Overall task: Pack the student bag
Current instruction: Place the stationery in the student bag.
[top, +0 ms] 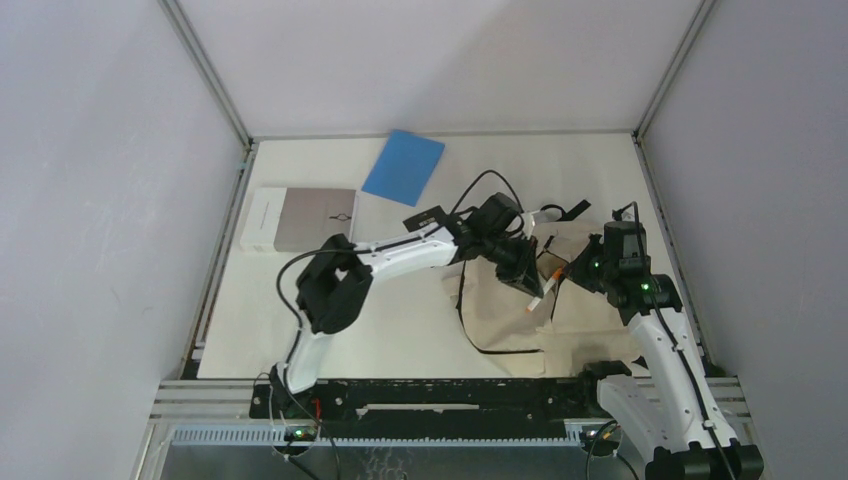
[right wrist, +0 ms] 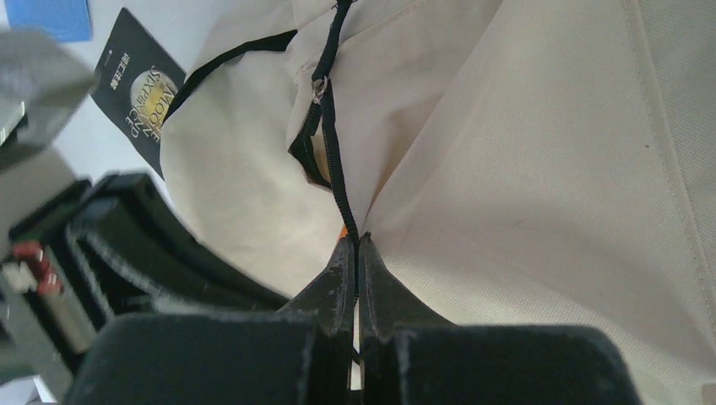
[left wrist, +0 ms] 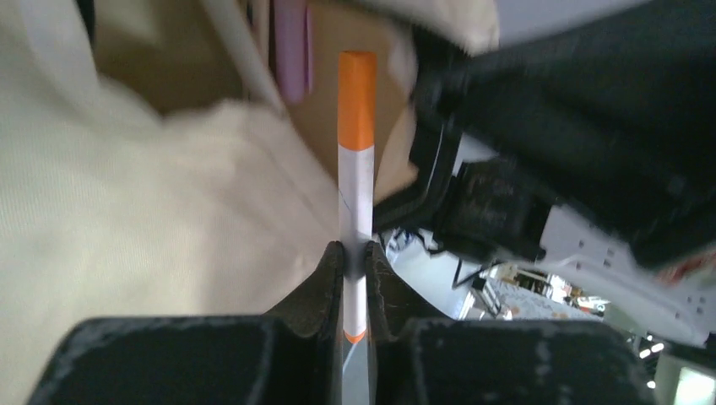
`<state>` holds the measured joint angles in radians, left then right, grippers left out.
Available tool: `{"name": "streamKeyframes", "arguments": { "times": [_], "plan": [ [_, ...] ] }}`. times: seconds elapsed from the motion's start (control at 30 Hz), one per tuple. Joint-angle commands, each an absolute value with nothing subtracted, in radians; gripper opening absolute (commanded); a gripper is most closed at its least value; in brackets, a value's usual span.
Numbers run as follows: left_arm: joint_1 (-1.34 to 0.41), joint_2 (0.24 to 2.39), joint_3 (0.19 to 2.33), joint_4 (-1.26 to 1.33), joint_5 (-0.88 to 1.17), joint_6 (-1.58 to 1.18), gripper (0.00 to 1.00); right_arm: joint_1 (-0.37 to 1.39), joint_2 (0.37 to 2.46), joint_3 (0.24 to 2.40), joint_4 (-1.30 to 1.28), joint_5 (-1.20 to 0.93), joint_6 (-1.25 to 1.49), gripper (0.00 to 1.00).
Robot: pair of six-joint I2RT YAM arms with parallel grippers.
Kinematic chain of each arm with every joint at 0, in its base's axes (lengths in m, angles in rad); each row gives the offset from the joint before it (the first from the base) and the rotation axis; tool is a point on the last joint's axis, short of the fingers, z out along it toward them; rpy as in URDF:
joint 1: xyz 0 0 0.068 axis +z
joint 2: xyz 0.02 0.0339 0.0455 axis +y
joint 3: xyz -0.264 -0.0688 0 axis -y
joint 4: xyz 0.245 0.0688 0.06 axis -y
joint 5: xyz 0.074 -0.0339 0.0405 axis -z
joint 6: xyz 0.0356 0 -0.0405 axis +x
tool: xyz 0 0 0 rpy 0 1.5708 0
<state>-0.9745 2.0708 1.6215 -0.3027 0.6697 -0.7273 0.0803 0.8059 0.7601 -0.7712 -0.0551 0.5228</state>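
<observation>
The cream student bag (top: pixel 520 315) with black straps lies on the table at the right. It fills the left wrist view (left wrist: pixel 127 219) and the right wrist view (right wrist: pixel 540 169). My left gripper (top: pixel 528 285) is shut on a white marker with orange ends (left wrist: pixel 355 169), held at the bag's open pocket, where a pink item (left wrist: pixel 291 46) shows inside. My right gripper (top: pixel 590 268) is shut on the bag's black zipper edge (right wrist: pixel 338 177) and pinches it at the opening.
A blue notebook (top: pixel 403 166) lies at the back of the table. A grey and white book (top: pixel 298 219) lies at the left. A black tag with gold print (right wrist: pixel 135 84) hangs beside the bag. White walls enclose the table.
</observation>
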Motion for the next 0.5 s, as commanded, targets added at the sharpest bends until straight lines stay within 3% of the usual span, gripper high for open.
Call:
{"name": "streamKeyframes", "arguments": {
  "times": [0.0,0.2,0.23,0.3,0.37,0.47],
  "plan": [
    [-0.966,2.178,1.852,-0.343,0.693,-0.737,0.0,0.089,0.788,0.775,-0.72,-0.07,0.541,0.0],
    [-0.97,2.333,2.032,-0.331,0.689,-0.802,0.0,0.089,0.786,0.773,-0.733,-0.055,0.539,0.0],
    [-0.972,2.358,2.056,-0.304,0.688,-0.812,0.05,0.089,0.788,0.773,-0.733,-0.056,0.538,0.0],
    [-0.974,2.389,2.072,-0.24,0.698,-0.855,0.27,0.089,0.797,0.773,-0.728,-0.064,0.54,0.0],
    [-0.978,2.402,2.068,-0.201,0.706,-0.877,0.42,0.089,0.805,0.774,-0.724,-0.069,0.54,0.0],
    [-0.986,2.39,2.047,-0.197,0.69,-0.859,0.52,0.089,0.803,0.774,-0.724,-0.065,0.535,0.0]
  ]
}}
